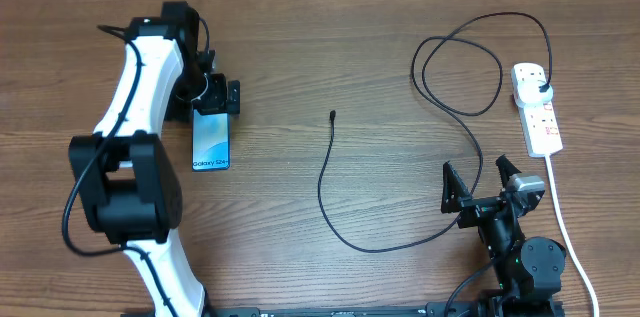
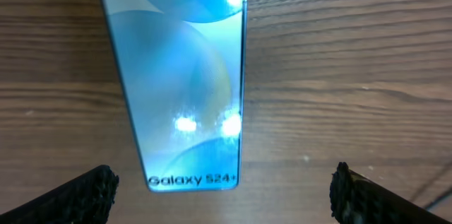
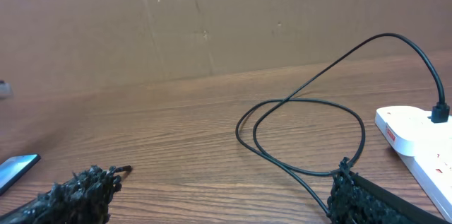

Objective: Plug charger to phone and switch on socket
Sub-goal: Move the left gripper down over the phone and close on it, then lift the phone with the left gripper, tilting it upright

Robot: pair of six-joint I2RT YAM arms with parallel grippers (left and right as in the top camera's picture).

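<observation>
Overhead: the phone (image 1: 210,143) lies flat on the counter (image 1: 330,37), screen up. The left end effector (image 1: 218,97) is right by it, spread wide and holding nothing. My guess is it's lining up to steady the phone so it won't slide during plugging. The charger (image 1: 322,192) already has its plug in the socket (image 1: 537,107) on the right. Its tip (image 1: 332,114) lies loose mid-counter, well apart from the phone. The right end effector (image 1: 483,185) is also open and empty, just beside the cable.

Left wrist: the fingers (image 2: 85,192) show at the bottom corners with the phone between them, and as far as I can see they're not touching it.

Right wrist: open fingers again, with the cable loops and socket ahead. Can't tell if the switch is on.
</observation>
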